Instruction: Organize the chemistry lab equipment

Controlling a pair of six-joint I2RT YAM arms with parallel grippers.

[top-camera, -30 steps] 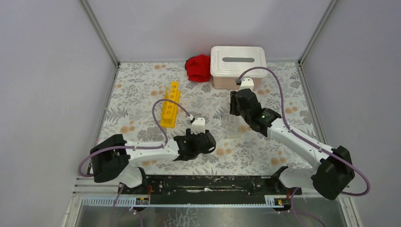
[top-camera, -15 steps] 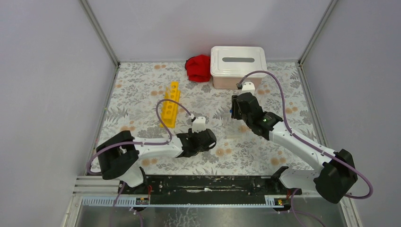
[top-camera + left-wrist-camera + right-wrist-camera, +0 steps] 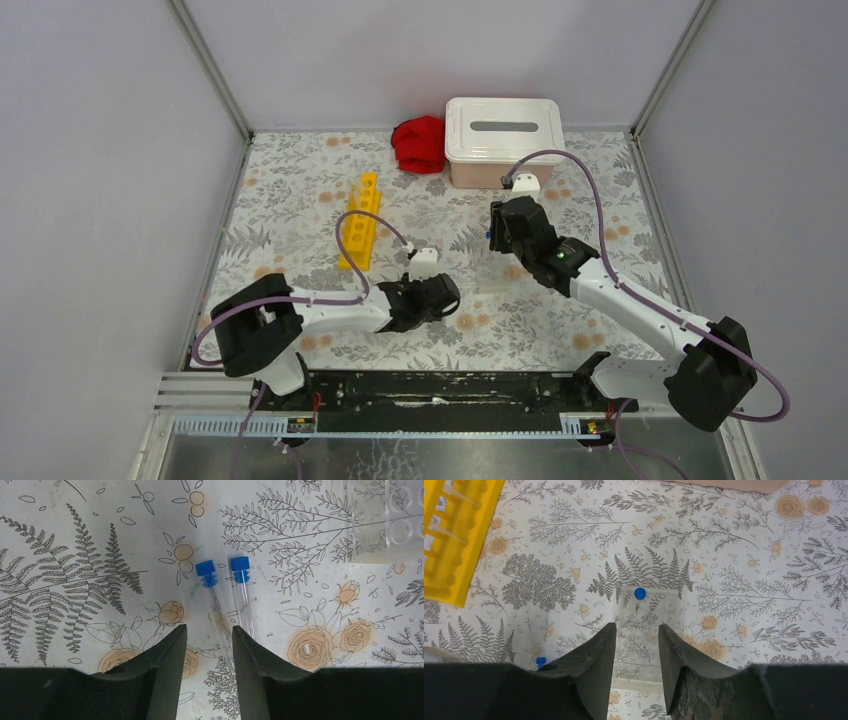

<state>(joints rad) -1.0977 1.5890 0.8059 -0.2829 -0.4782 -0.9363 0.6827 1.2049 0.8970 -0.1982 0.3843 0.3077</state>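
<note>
Left hand [image 3: 208, 630] is low over the table [image 3: 290, 180], at roughly 6 o'clock from the table centre in the top view. Its jaws are partly open and hold nothing. Two small clear blue-capped tubes lie flat and side by side on the floral cover, caps pointing to 12 o'clock in the left wrist view. The first tube [image 3: 215, 607] has its bottom end in the gap between the fingers, with no contact visible. The second tube [image 3: 245, 605] is just beside it at 3 o'clock, and its lower end runs behind the finger on that side.

A corner of a clear rack [image 3: 380, 525] shows at 1 o'clock in that view.

Right hand [image 3: 636, 627] hovers above the table at about 3 o'clock from the centre. Its jaws are partly open and nothing is gripped. Straight under it is the clear rack [image 3: 644, 645], with one blue-capped tube [image 3: 640, 594] standing upright in a hole at the rack's 12 o'clock end.

Yellow test-tube rack [image 3: 360, 222] lies on the table at 10 o'clock from the centre, well apart from both hands. It also shows at 10 o'clock in the right wrist view [image 3: 454, 540].

Pinkish bin [image 3: 480, 172] with its white lid [image 3: 503, 125] on sits at the far edge, about 1 o'clock. A red cloth [image 3: 420, 143] is just beside the bin, at its 9 o'clock.
</note>
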